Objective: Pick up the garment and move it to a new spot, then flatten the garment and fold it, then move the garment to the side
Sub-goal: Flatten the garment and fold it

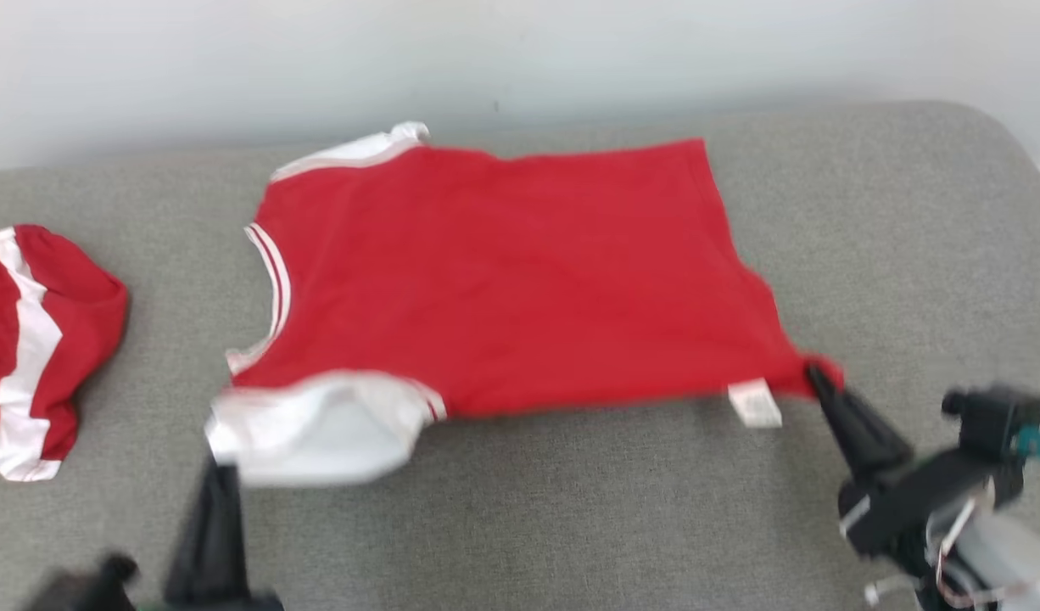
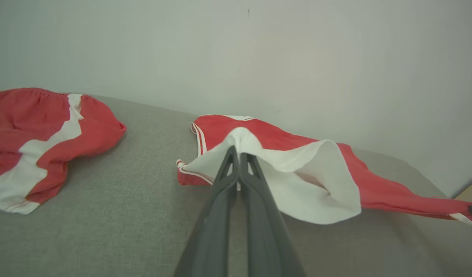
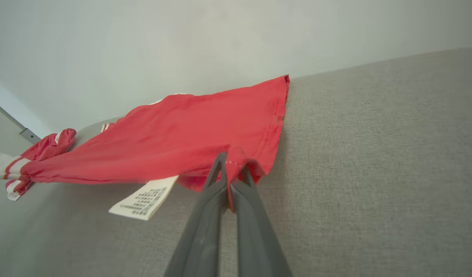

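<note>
On the grey fabric couch [image 1: 571,509], two garments: a crumpled red-and-white cloth [image 1: 28,348] at nine o'clock; the spread red shirt [image 1: 503,280], left gripper [image 1: 219,471] clenching its white sleeve [image 1: 316,428], right gripper [image 1: 817,373] its hem [image 3: 276,115].

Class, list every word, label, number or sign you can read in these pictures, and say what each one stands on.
The white care label, hanging from the hem of the red shirt: rows of small dark print, too small and blurred to read.
No other words, numbers or signs can be read.
</note>
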Controlling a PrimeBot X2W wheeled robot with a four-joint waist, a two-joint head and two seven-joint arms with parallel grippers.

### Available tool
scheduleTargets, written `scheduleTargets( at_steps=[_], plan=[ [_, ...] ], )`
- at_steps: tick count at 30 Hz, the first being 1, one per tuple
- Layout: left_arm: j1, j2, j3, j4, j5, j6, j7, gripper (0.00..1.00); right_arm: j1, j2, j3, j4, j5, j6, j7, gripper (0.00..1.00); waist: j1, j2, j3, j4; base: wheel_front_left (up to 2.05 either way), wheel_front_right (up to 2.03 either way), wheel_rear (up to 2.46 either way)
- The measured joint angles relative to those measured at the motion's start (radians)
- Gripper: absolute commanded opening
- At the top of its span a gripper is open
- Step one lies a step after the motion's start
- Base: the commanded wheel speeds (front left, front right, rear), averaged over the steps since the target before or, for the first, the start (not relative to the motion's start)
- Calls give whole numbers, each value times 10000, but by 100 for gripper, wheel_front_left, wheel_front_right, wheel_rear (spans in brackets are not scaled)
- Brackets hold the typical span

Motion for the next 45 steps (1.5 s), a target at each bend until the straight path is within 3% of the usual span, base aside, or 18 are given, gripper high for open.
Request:
scheduleTargets(
  at_steps=[9,21,33,38,45],
  plan=[
    [2282,-988,100,872,199,-813,-2,0,1912,-67,-322,205,-470,0,46,0,0,1,-639,55,0,0,0],
    [2829,-1147,-399,1672,286,-1459,86,0,3596,-123,-915,104,-460,0,464,0,1,2,-1036,189,0,0,0],
    [150,-608,-472,2213,871,-2272,861,0,2568,541,-1131,-255,-863,0,683,0,1,3,-1012,-230,0,0,0],
    [-1750,-424,-387,3166,907,-2874,1465,0,1323,917,-1137,372,-888,0,913,0,4,3,-605,-359,0,0,0],
    [-3675,-616,-581,4855,886,-3622,1950,0,94,1333,-1087,1440,-941,0,1051,0,4,3,-106,-419,0,0,0]
  ],
)
